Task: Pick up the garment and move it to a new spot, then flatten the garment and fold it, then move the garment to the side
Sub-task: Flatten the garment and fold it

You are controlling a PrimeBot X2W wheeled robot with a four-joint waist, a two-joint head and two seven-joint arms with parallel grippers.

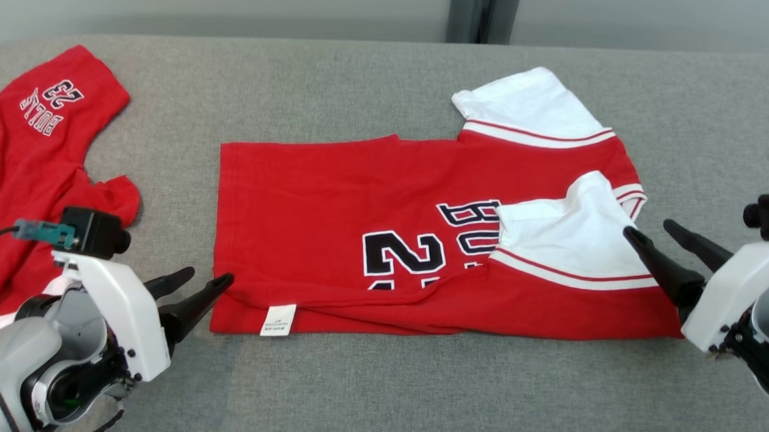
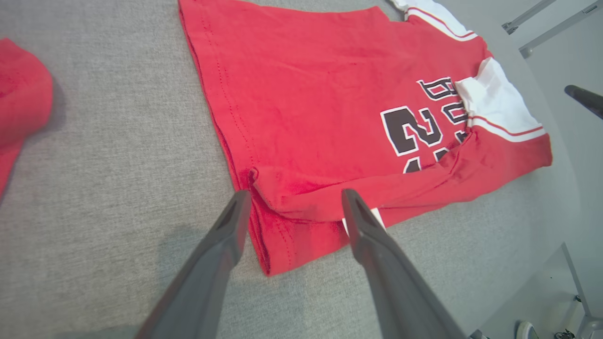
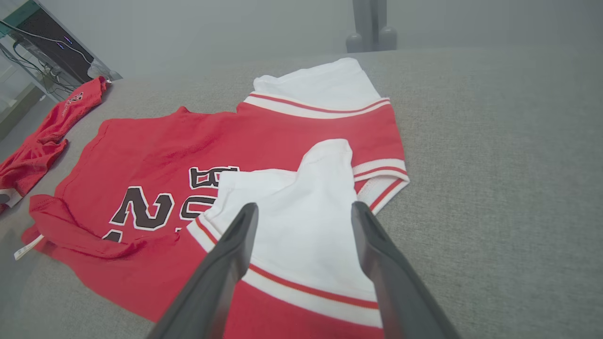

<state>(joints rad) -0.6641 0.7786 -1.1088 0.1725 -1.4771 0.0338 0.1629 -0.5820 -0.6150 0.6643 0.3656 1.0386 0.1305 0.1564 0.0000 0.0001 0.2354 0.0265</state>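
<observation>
The garment is a red jersey with white sleeves and black number print, lying spread on the grey table, its near long edge folded over onto the body. One white sleeve lies folded in over the print. My left gripper stands open at the jersey's near left corner, fingers straddling the folded hem just above it. My right gripper is open at the jersey's right end, its fingers hovering over the white sleeve. Neither holds cloth.
A second red garment with white lettering lies crumpled at the table's left, close behind my left arm. A grey post stands beyond the far edge. The table's rounded near edge drops to the floor.
</observation>
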